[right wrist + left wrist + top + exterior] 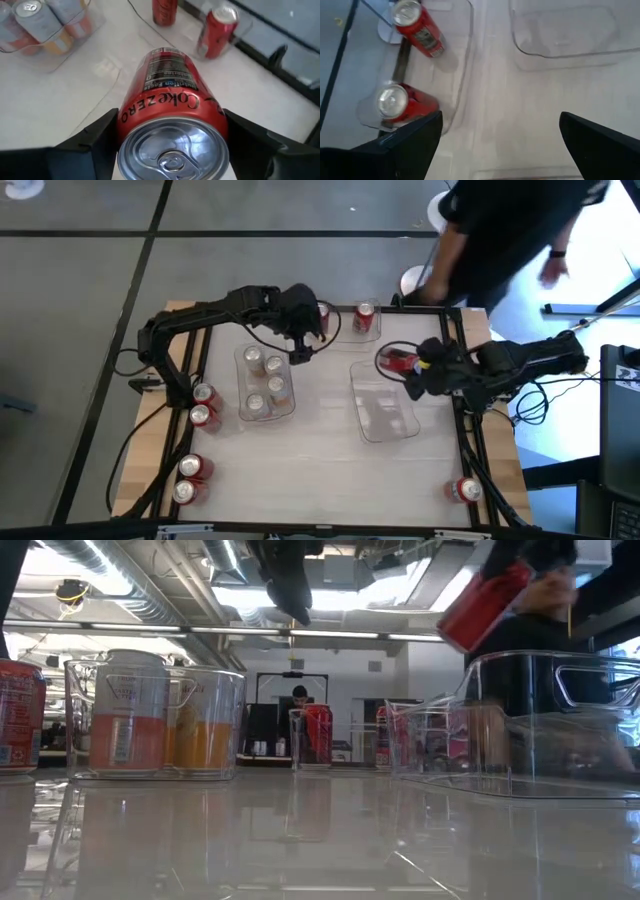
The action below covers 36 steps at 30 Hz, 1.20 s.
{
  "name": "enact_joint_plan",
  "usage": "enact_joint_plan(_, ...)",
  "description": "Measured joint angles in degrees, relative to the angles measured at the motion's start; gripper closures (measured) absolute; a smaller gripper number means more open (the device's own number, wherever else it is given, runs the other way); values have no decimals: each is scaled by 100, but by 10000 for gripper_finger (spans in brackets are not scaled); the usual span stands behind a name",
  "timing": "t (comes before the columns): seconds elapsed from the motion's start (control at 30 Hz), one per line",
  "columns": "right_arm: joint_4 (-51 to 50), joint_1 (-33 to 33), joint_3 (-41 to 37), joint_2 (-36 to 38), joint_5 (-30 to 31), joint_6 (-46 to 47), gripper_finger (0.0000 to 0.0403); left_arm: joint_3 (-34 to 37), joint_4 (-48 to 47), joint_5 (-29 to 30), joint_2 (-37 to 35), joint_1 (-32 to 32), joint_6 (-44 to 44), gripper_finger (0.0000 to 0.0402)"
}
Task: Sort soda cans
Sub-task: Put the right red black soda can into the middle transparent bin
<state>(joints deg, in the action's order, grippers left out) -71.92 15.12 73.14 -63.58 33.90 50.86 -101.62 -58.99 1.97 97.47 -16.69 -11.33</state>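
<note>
Right wrist view: right gripper point(172, 142) clamps a red can point(172, 112) by its sides, tilted, hanging over the empty bin point(385, 408) below it. Can looks rigid, smooth, likely slippery; mid-body grip across the wall suits it. Left gripper point(500, 137) spread wide, empty, near two red cans point(402, 102) beyond it.

You look straight down on the whole bench point(320, 450) from above, and level across it from bench height. Each wrist camera sits close; both overhead and right-wrist views share the red can point(172, 107).
</note>
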Motion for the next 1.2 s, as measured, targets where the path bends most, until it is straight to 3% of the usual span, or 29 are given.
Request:
enact_joint_plan(0.2,937,-664,0,-346,-72,-1569,122,0,361,-714,-2,-380,-172,55)
enact_joint_plan(0.5,2330,-1420,0,-851,-653,-3413,122,0,836,-1209,7,-563,-227,168)
enact_joint_plan(0.87,3196,-1557,0,-1135,-1109,-4011,122,0,1250,-1444,291,-339,-450,338)
enact_joint_plan(1.2,3658,-1559,-15,-1099,-1199,-4359,122,-4,1315,-1590,740,-155,-617,399)
